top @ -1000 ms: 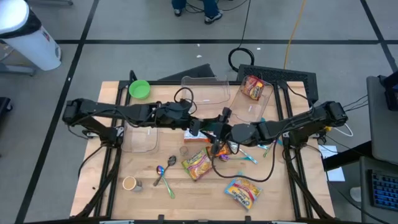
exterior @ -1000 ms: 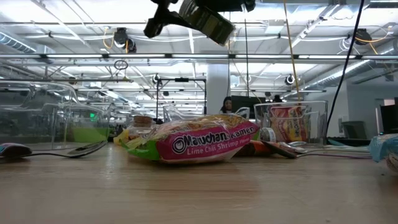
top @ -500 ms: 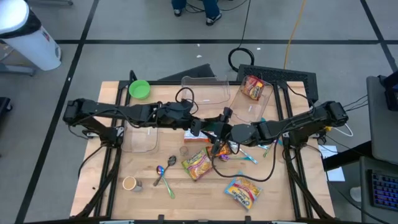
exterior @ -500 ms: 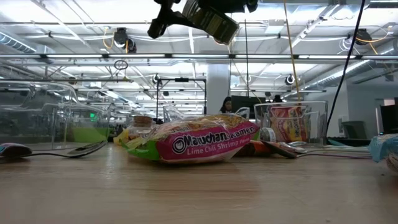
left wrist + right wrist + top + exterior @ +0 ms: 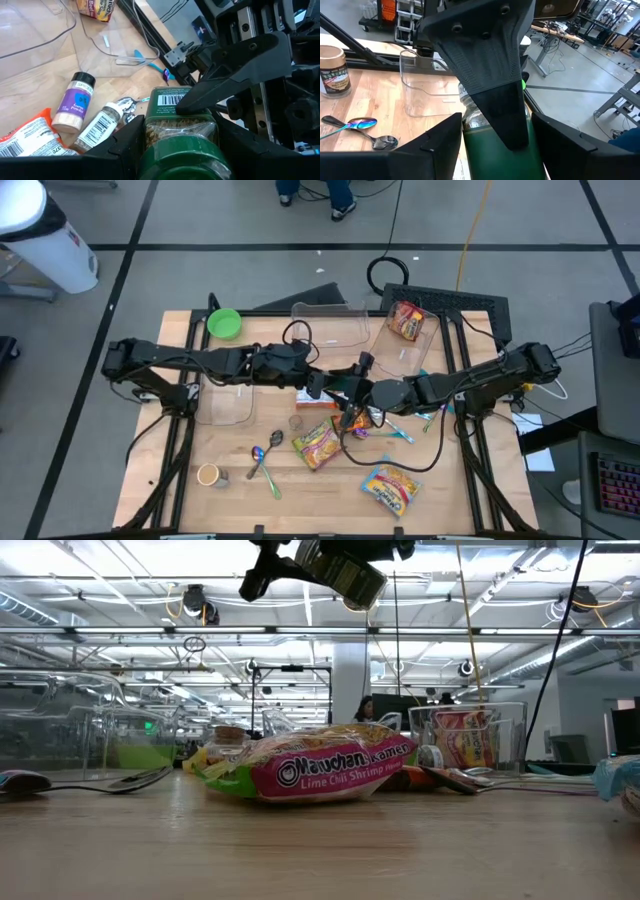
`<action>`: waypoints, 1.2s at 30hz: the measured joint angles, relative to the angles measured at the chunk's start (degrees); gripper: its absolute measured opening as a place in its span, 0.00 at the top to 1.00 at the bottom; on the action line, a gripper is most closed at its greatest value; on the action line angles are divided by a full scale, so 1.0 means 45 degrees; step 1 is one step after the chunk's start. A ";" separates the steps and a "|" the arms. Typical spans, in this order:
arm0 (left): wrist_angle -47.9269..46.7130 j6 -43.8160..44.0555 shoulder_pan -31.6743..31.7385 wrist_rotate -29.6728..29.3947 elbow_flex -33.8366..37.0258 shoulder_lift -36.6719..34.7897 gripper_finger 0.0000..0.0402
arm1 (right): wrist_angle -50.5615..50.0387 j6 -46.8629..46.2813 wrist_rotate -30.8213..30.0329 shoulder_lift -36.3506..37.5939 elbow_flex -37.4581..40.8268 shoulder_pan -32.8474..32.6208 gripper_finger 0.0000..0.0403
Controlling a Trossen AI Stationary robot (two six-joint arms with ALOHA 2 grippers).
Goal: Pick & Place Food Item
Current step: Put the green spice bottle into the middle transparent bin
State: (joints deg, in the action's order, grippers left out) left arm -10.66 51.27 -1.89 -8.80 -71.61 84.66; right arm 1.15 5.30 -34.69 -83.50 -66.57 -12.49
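I have the green-lidded spice jar [image 5: 181, 131] up over the middle of the table, above the ramen packet [image 5: 315, 444]. My left gripper [image 5: 175, 145] is clamped on its body near the lid; my right gripper [image 5: 492, 145] brackets the same jar, but I can't tell whether it has released or still squeezes. It looks rigid, light and smooth-walled, likely slippery, so I'd grip the body squarely, not the cap.

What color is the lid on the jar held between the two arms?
Dark green. The jar's lid shows best in the left wrist view, between the left end effector's fingers.
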 joint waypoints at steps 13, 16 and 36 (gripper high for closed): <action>0.0031 -0.0002 0.0000 0.0287 0.0000 -0.0002 0.49 | -0.0536 0.0024 0.0056 -0.0016 0.0005 0.0001 0.42; 0.0058 0.0000 -0.0005 0.0287 0.0000 -0.0003 0.49 | -0.0661 0.0024 0.0051 -0.0019 0.0005 0.0010 0.43; 0.0063 0.0209 0.0000 0.0328 0.0000 -0.0040 0.39 | -0.0613 -0.0209 0.0037 -0.0024 0.0019 0.0015 0.52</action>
State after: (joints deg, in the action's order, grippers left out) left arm -10.37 52.21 -1.89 -7.32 -71.61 84.48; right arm -1.61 4.36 -34.52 -83.61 -66.48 -12.43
